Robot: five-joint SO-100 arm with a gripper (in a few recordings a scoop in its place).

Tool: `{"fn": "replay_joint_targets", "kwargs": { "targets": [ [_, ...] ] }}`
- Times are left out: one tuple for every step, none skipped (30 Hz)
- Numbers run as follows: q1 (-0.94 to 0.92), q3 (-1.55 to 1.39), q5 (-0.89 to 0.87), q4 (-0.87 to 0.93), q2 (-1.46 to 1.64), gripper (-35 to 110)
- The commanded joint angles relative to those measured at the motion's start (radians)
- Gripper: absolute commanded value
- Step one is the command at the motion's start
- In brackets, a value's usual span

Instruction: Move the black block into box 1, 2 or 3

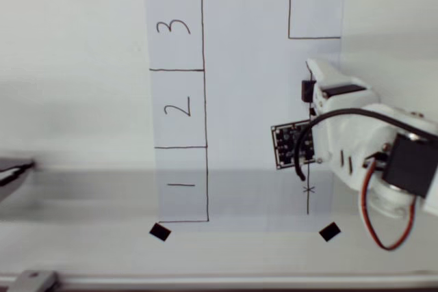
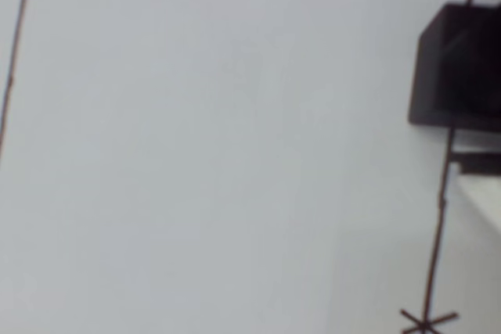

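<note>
You are looking down at a white paper sheet (image 1: 246, 100) taped flat on a pale table (image 1: 68, 66), with flat black tape squares (image 1: 159, 232) at its corners. Thin hand-drawn black lines mark a column of three rectangles on the sheet's left side in the overhead view: box 3 (image 1: 175, 29) at the top, box 2 (image 1: 178, 109) in the middle, box 1 (image 1: 181, 184) at the bottom. An unnumbered drawn box (image 1: 315, 6) occupies the top right corner.

The black block (image 1: 308, 91) is a small matte cube with flat faces and sharp edges. It sits on the right part of the sheet, on a drawn vertical line (image 1: 309, 200), well apart from the numbered boxes. As a cube, it has no long axis; its sides run roughly parallel to the sheet edges. In the wrist view the block (image 2: 458, 68) appears at the right edge, resting on the same line, which carries a small cross mark (image 2: 427, 322) lower down.

The white moulded plastic arm (image 1: 369, 141) reaches in from the right. Its gripper (image 1: 327, 85) lies just beside the block, apparently touching it. The fingers are partly open and do not hold the block. A square black circuit board (image 1: 294, 145) with pale dots is mounted on the arm.
</note>
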State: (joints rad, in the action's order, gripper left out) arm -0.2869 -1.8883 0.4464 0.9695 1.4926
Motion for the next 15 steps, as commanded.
{"fn": "replay_joint_targets", "kwargs": {
  "targets": [
    [-0.018,0.012,0.021,-0.011,0.014,28],
    [-0.018,0.012,0.021,-0.012,0.014,28],
    [-0.017,0.012,0.021,-0.012,0.014,28],
    [-0.017,0.012,0.021,-0.014,0.014,28],
    [-0.017,0.011,0.021,-0.015,0.014,28],
    [-0.017,0.009,0.02,-0.02,0.014,28],
    [-0.015,0.006,0.02,-0.023,0.014,28],
    [-0.015,0.003,0.018,-0.026,0.014,28],
    [-0.014,0.0,0.018,-0.031,0.014,28],
    [-0.014,-0.002,0.018,-0.034,0.014,28],
    [-0.014,-0.005,0.02,-0.035,0.014,28],
    [-0.014,-0.006,0.02,-0.037,0.014,28],
    [-0.014,-0.008,0.021,-0.038,0.014,28],
    [-0.014,-0.009,0.021,-0.04,0.014,28],
    [-0.014,-0.012,0.021,-0.041,0.014,28]
  ]
}}
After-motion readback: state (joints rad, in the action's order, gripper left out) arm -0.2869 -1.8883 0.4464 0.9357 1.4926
